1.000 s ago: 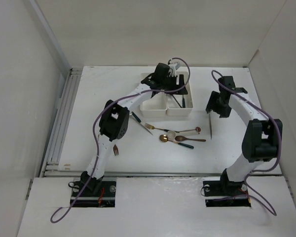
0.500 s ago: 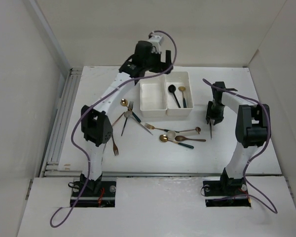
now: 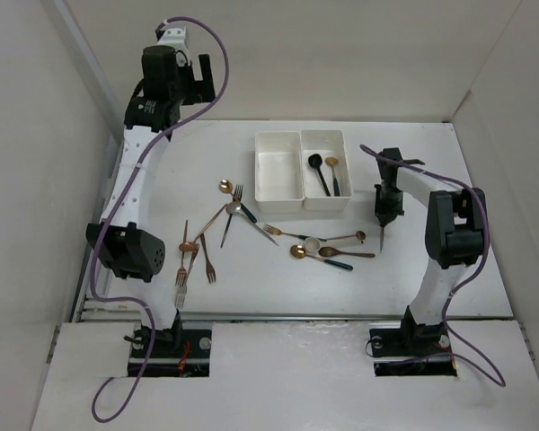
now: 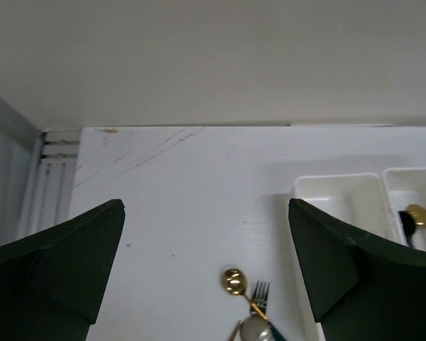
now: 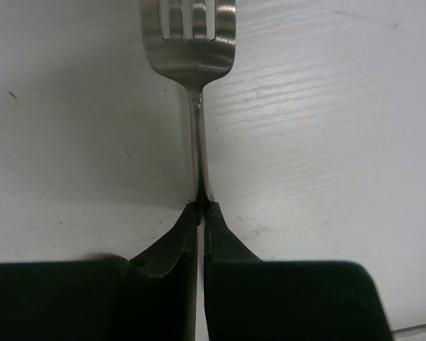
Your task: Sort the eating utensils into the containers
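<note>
My right gripper (image 3: 383,218) (image 5: 201,208) is down on the table right of the containers. It is shut on the thin handle of a silver fork (image 3: 382,239) (image 5: 191,42) that lies flat, tines pointing away from the fingers. Two joined white bins stand at the back middle. The left bin (image 3: 262,180) (image 4: 337,183) looks empty. The right bin (image 3: 343,180) holds a black spoon and a dark-handled gold spoon. Several forks and spoons lie scattered in front, among them a gold spoon (image 3: 225,187) (image 4: 234,282). My left gripper (image 3: 211,79) (image 4: 206,270) hangs open high at the back left, holding nothing.
A metal rail (image 3: 117,206) runs along the table's left edge. White walls close in the back and both sides. More utensils lie near the left arm's elbow, such as a copper fork (image 3: 209,268). A raised ledge (image 3: 287,316) crosses the front by the arm bases.
The left arm swung up and away from above the bins to the back left, opening fully. The right gripper dropped onto the silver fork's handle and closed on it.
</note>
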Motion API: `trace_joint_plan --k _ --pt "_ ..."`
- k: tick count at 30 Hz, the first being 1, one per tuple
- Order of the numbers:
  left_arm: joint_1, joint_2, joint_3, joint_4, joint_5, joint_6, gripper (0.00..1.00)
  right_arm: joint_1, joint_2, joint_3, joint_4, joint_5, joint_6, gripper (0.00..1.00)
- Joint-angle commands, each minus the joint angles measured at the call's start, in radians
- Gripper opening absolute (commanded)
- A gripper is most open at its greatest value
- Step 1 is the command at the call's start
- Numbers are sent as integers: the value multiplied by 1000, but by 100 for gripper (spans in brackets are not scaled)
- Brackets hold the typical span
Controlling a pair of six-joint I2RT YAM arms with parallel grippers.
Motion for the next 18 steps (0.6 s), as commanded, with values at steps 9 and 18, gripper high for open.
trace_joint_plan --k 9,18 --pt "-52 -117 -233 -70 -594 -27 100 132 -199 392 -124 212 29 0" --pt "-52 -181 -515 -141 -177 -140 83 492 7 779 49 150 182 0"
